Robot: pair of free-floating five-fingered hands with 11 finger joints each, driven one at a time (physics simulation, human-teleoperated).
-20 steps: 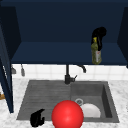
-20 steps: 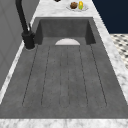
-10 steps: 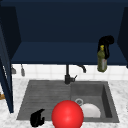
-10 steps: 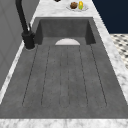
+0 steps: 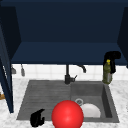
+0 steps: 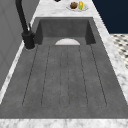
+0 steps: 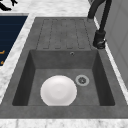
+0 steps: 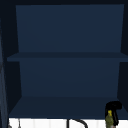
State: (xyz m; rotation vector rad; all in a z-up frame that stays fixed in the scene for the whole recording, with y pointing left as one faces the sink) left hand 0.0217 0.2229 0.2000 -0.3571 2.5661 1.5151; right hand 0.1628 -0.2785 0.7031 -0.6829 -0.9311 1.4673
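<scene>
My right hand [image 5: 113,58] is curled round the top of an olive-green bottle [image 5: 107,73] with a yellow cap. The bottle hangs upright just above the counter at the sink's back right corner. Both also appear at the upper view's bottom right, the right hand [image 8: 113,108] over the bottle [image 8: 109,121]. My left hand [image 5: 37,118] floats by the sink's front left edge with relaxed fingers, holding nothing, and the left hand [image 7: 5,5] is partly visible at the right side view's top left. A red ball [image 5: 67,115] sits at the sink's front edge, right of the left hand.
A white plate [image 7: 58,90] lies in the sink basin [image 7: 100,75] beside the drain [image 7: 82,80]. The black faucet [image 5: 68,75] stands behind the sink. A dish of food [image 6: 77,5] rests on the far counter. An open dark-blue wall cabinet [image 8: 67,56] with shelves hangs above.
My right hand has carried the bottle down and to the right, from in front of the cabinet to just above the counter. The left hand and red ball have not moved.
</scene>
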